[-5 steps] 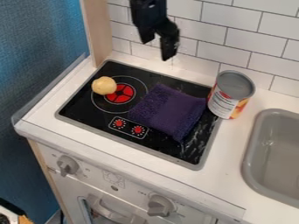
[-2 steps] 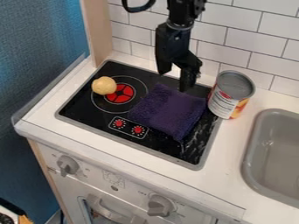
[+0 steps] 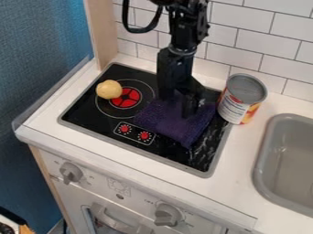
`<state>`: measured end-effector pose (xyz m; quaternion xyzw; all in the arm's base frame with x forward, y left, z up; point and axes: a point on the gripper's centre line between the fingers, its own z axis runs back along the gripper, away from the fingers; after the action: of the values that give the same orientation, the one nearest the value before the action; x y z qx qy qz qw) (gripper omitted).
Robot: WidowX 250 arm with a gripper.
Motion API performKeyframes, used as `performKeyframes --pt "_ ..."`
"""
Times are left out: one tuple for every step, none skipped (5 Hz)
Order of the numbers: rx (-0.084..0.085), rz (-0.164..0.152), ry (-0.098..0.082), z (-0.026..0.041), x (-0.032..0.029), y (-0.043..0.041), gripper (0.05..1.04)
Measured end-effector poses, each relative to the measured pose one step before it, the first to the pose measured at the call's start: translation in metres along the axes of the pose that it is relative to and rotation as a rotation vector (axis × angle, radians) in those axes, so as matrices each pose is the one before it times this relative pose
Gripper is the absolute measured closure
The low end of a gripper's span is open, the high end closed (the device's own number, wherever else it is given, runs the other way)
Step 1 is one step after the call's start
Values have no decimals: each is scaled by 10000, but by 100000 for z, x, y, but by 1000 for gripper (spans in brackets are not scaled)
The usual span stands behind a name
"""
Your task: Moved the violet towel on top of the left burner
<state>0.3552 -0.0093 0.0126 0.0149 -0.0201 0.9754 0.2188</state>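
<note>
In the middle of the frame, the violet towel (image 3: 172, 122) lies on the black stove top (image 3: 85, 111), and the hand (image 3: 178, 104), with fingers spread at its upper part, should probably pinch this light, soft cloth into a fold there.

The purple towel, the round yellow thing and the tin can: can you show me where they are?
purple towel (image 3: 174, 124), camera view, middle of the cloth
round yellow thing (image 3: 109, 89), camera view, its center
tin can (image 3: 234, 107), camera view, label on its side
</note>
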Motion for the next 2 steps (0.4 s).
performKeyframes --pt "110 239 -63 -1409 346 -248 84" --pt "139 328 210 -521 -472 -780 85"
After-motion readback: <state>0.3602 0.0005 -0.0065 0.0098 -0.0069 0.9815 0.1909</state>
